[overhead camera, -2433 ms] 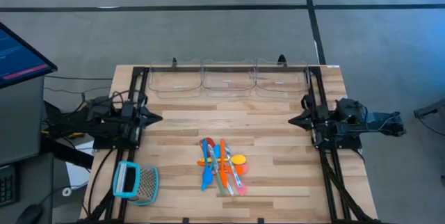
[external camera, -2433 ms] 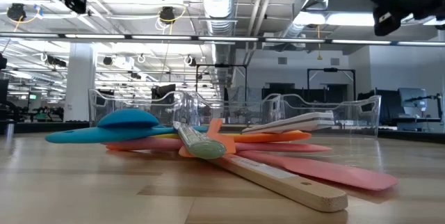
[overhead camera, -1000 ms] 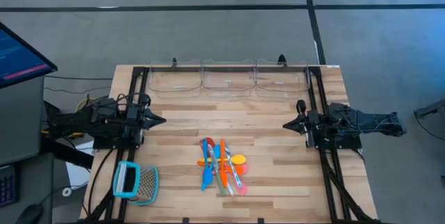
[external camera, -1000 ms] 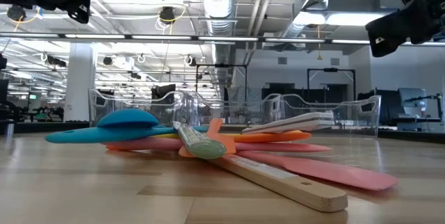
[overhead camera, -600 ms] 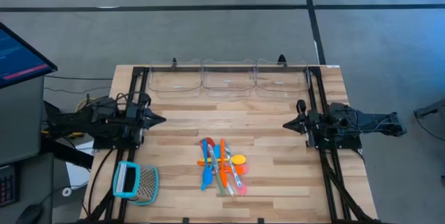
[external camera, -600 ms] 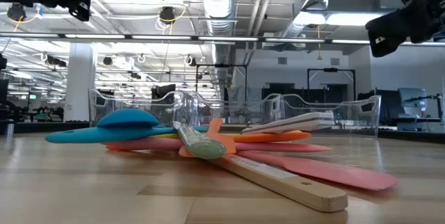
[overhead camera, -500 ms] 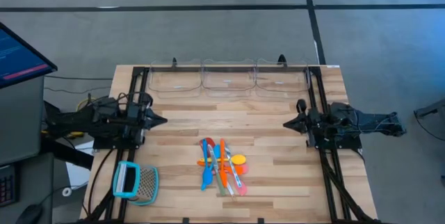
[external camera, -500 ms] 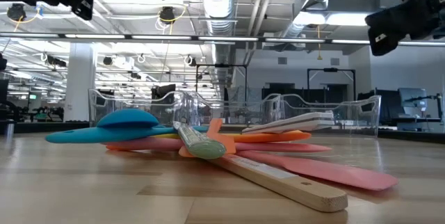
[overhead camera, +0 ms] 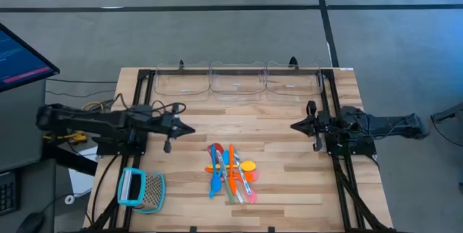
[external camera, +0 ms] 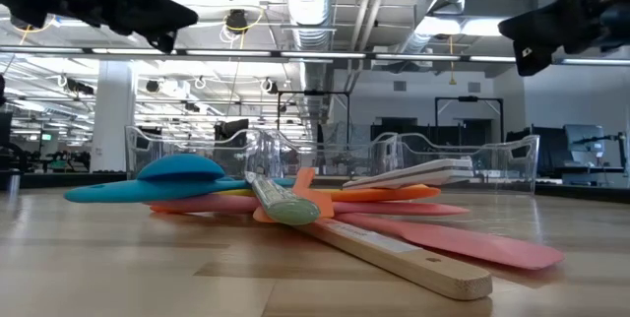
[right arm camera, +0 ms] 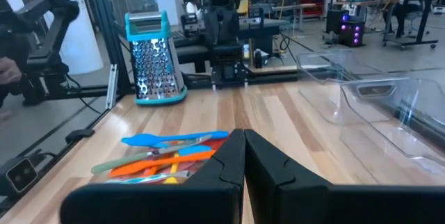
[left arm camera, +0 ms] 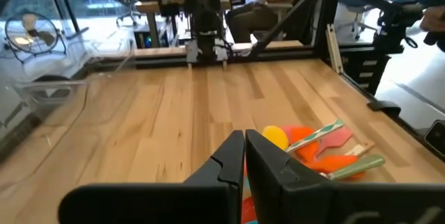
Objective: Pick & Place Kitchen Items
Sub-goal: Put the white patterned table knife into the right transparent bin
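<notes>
A heap of slim utensils (overhead camera: 231, 171) lies on the wooden table at mid-front: blue (external camera: 157, 179), orange, pink (external camera: 463, 241) and yellow plastic ones, and a wooden-handled one (external camera: 413, 263). It also shows in the left wrist view (left arm camera: 320, 147) and the right wrist view (right arm camera: 167, 156). My left gripper (overhead camera: 189, 129) is shut and empty, above the table, left of the heap and a little farther back. My right gripper (overhead camera: 293, 126) is shut and empty, at the right, above the table.
Three clear plastic bins (overhead camera: 237, 81) stand in a row along the table's far edge. A teal-framed metal grater (overhead camera: 139, 189) lies at the front left corner. Dark arm frames (overhead camera: 340, 175) run along both table sides.
My left gripper has reached toward the table's right edge, closer to the utensil heap. My right gripper has edged slightly toward the table's left. The utensils have stayed where they were.
</notes>
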Tool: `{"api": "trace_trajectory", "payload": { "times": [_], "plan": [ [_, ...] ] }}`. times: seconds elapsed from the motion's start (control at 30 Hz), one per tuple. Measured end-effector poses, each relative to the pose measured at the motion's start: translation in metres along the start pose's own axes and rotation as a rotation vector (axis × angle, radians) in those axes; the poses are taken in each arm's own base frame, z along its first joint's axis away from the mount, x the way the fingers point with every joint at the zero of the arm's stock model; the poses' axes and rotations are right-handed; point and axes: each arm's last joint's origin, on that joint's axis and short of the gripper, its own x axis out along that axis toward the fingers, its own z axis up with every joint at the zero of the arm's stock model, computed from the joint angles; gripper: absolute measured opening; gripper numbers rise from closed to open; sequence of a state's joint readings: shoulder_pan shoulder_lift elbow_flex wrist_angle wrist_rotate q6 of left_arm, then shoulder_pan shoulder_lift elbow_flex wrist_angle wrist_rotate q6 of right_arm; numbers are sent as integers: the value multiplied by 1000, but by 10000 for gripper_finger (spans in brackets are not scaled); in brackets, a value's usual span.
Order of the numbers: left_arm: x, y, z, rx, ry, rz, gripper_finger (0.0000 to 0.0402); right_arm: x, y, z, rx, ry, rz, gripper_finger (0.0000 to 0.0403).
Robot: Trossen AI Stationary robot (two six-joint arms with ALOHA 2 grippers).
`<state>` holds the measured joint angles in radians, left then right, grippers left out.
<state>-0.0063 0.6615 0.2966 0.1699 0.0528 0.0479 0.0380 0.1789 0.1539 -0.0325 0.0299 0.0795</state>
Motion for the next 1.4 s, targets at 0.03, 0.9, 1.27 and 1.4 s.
{"api": "trace_trajectory", "payload": {
  "times": [0.03,0.9,1.27,1.4],
  "plan": [
    [3,0,-1,-1,8,-1,8,2,0,0,0,3,0,1],
    [9,-5,6,-35,-81,-131,8,54,10,33,-73,67,34,0],
    [9,-5,7,-83,-81,-132,8,100,31,62,90,257,-24,0],
    [9,-5,7,-103,-80,-133,8,117,39,75,127,339,-55,0]
  ]
}}
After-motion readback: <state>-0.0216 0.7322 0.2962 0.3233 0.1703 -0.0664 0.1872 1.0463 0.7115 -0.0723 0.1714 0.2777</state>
